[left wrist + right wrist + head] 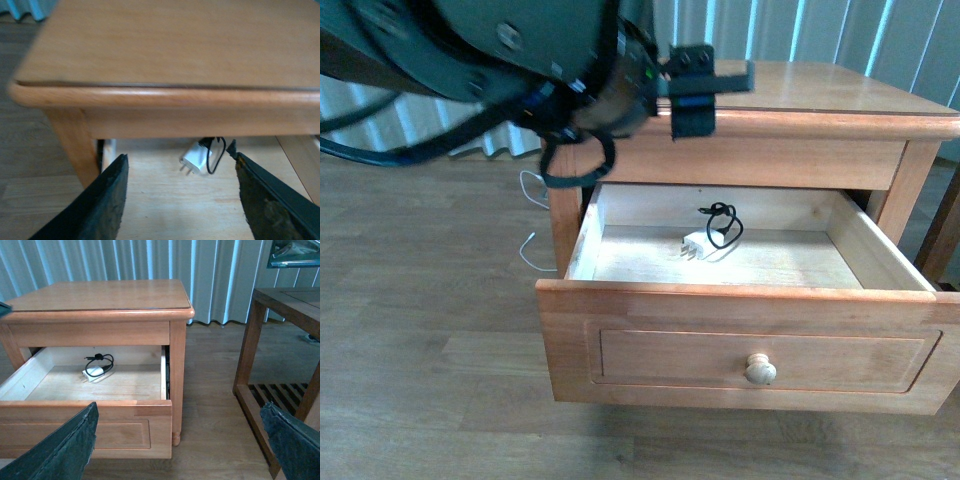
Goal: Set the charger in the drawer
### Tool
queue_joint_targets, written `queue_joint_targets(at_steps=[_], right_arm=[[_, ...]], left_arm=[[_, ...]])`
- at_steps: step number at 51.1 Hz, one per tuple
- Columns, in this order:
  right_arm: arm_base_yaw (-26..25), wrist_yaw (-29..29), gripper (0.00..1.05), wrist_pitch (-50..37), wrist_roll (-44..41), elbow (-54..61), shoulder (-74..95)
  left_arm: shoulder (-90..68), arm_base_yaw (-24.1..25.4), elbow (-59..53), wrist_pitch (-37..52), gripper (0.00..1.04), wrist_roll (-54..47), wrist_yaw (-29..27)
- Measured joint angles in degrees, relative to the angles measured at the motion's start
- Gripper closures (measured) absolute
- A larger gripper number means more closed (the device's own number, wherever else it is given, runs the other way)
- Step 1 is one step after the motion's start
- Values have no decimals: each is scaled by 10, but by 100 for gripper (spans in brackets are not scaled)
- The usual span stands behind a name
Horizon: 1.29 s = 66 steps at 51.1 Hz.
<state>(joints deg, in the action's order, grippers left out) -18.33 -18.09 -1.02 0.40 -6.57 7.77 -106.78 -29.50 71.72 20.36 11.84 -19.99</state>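
The drawer (620,300) of the honey-coloured nightstand stands pulled out, its round knob (760,370) facing me. On its pale floor, near the back, lies the charger (696,245), a white block with a black cable looped on it. My left gripper (705,90) hangs open above the nightstand's front edge, apart from the charger. In the left wrist view the charger (196,156) shows under the tabletop edge, beyond the open left gripper (177,152), on the drawer floor (165,205). My right gripper (179,407) is open and empty, low in front of the drawer (75,410); the charger (95,372) lies inside.
The nightstand top (820,90) overhangs the back of the drawer. A thin white cable (528,250) trails on the wooden floor left of the nightstand. A dark wooden table (280,305) with a slatted lower shelf stands to the right. Pale curtains hang behind.
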Motion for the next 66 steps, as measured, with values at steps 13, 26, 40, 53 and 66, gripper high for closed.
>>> queue_joint_targets(at_steps=[13, 26, 40, 53, 66], right_arm=[[0, 0, 8, 0, 0, 0, 0], [0, 0, 8, 0, 0, 0, 0], [0, 0, 8, 0, 0, 0, 0], [0, 0, 8, 0, 0, 0, 0], [0, 0, 8, 0, 0, 0, 0]], left_arm=[[194, 56, -143, 7, 6, -15, -6], [431, 121, -295, -35, 6, -17, 5], [697, 213, -429, -161, 6, -15, 31], [905, 286, -525, -281, 6, -12, 69], [933, 305, -536, -289, 6, -6, 81]])
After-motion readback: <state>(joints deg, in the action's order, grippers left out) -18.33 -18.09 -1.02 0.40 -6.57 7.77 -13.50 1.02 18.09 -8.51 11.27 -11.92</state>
